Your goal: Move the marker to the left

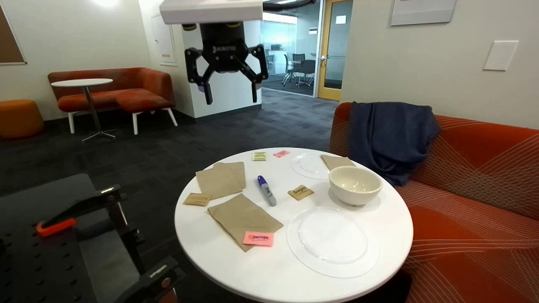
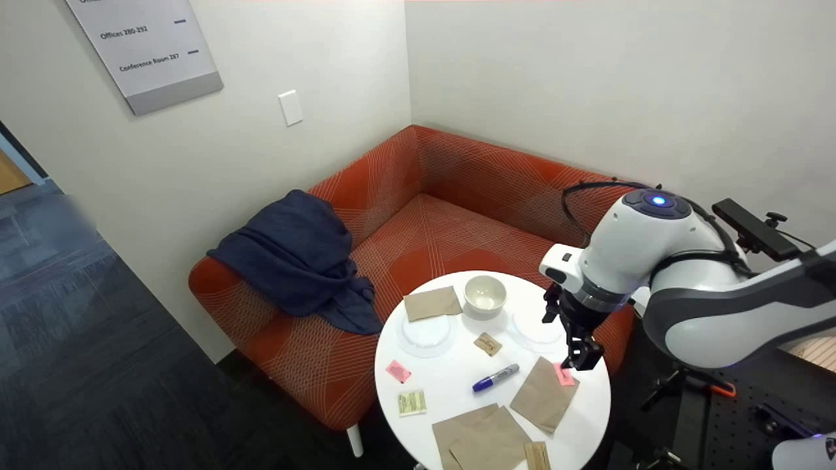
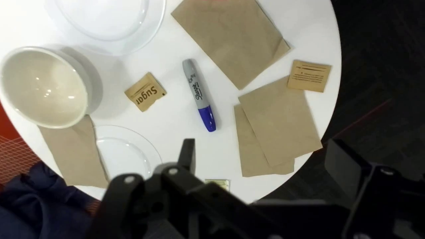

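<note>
My jaws are spread wide with nothing between them, well above the surface, so I judge the pick has yet to start. The marker lies flat on that surface, grey barrel and blue cap, off to one side of the gap and slightly askew to the way the jaws would close in the wrist view. Come down without lining up, and I expect one tip to land on the barrel and send it rolling, since it looks round. Beside the marker lie brown napkins; a wide, low approach could snag their edges and drag them. On the marker's other side sits a sugar packet, with the bowl beyond: carry too low that way and I'd shove the packet, then bump the bowl. A clear plate near the bowl is faint; I might misjudge its rim. Direction worries me most. My exterior views look from different places, so trusting the wrong camera's left would leave the marker on the wrong side.
</note>
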`<state>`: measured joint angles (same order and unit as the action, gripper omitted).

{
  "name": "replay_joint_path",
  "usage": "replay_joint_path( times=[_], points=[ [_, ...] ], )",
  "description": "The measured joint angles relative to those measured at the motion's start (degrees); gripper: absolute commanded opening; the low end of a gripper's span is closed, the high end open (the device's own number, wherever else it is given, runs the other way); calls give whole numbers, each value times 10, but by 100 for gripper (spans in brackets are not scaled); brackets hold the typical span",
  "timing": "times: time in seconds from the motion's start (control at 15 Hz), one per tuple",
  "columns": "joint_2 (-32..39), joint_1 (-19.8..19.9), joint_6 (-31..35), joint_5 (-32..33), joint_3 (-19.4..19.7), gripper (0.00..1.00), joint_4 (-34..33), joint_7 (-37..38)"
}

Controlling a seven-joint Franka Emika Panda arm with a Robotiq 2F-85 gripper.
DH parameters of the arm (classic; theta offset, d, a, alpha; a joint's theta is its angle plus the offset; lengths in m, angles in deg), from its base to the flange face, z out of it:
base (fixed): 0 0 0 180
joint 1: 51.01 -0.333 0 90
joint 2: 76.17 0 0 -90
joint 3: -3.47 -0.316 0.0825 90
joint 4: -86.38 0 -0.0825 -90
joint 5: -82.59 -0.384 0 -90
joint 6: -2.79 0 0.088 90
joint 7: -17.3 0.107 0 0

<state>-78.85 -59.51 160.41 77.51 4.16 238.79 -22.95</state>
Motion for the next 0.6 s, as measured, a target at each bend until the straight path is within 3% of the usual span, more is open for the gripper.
replay_joint_path(
  times=[0.33,0.6],
  points=[
    [81,17,9,-117,-20,100,-30,-126],
    [131,57,10,-115,-39,100,-57,-148]
  ],
)
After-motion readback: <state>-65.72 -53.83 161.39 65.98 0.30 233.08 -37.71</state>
